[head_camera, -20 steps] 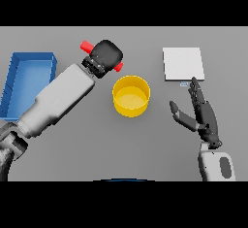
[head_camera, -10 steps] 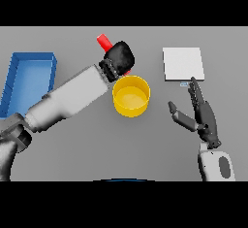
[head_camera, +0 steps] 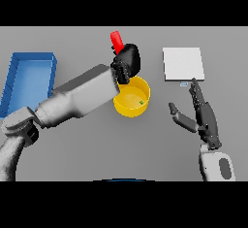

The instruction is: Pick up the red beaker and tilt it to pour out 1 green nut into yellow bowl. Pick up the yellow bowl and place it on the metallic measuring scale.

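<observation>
At far left I saw a blue tray on the grey bench. My left hand was curled around the red beaker, held above the yellow bowl's rear rim. One green nut lay inside the bowl. At right, my right hand hovered, fingers straight, below the metallic measuring scale.

The left robot hand was curled shut around what it held, its forearm stretched diagonally behind it. The right robot hand hovered open, fingers straight, thumb spread.
</observation>
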You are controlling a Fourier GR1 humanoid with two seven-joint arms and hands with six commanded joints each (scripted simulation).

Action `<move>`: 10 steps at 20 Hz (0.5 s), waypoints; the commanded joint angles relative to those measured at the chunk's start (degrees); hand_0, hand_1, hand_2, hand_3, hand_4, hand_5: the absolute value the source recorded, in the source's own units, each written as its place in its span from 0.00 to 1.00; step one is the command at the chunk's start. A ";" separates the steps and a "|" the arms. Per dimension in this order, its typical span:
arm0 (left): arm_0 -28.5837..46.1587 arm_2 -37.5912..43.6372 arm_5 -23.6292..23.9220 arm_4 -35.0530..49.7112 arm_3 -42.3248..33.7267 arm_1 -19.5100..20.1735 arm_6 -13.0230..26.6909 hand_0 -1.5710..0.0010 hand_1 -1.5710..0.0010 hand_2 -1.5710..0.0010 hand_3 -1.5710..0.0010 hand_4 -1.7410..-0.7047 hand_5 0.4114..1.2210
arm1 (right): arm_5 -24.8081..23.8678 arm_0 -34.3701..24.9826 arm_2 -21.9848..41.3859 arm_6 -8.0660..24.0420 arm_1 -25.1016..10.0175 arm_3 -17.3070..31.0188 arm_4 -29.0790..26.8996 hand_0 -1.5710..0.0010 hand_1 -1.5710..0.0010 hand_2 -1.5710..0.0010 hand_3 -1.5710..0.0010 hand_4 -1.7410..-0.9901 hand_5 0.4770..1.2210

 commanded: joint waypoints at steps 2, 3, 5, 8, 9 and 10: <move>-0.63 -1.36 0.54 -1.47 1.29 0.20 -0.54 0.00 0.00 0.00 0.00 0.00 1.00 | -0.71 -0.51 0.12 0.36 0.37 0.18 0.54 1.00 1.00 1.00 1.00 0.62 0.15; -0.71 -1.86 0.36 -1.94 0.74 0.51 -0.89 0.00 0.00 0.00 0.00 0.00 1.00 | 0.07 -0.42 -0.64 0.05 -0.39 0.44 -0.44 1.00 1.00 1.00 1.00 0.63 0.15; -2.41 -2.15 -0.26 -2.68 1.29 -0.28 -1.29 0.00 0.00 0.00 0.00 0.00 1.00 | -0.66 -0.77 -0.39 0.34 -0.05 0.92 0.42 1.00 1.00 1.00 1.00 0.64 0.15; -3.45 -2.03 0.77 -3.32 2.17 0.10 -2.01 0.00 0.00 0.00 0.00 0.00 1.00 | -0.59 -0.60 -0.29 0.64 -0.17 0.50 0.49 1.00 1.00 1.00 1.00 0.67 0.14; -4.60 -1.62 0.86 -3.52 2.35 0.38 -2.04 0.00 0.00 0.00 0.00 0.00 1.00 | -0.39 -0.98 -0.43 0.81 -0.15 0.71 0.09 1.00 1.00 1.00 1.00 0.68 0.15; -5.30 -1.15 0.72 -3.55 2.68 0.19 -1.76 0.00 0.00 0.00 0.00 0.00 0.96 | -0.39 -0.87 -0.44 -0.16 -0.33 0.98 0.35 1.00 1.00 1.00 1.00 0.69 0.15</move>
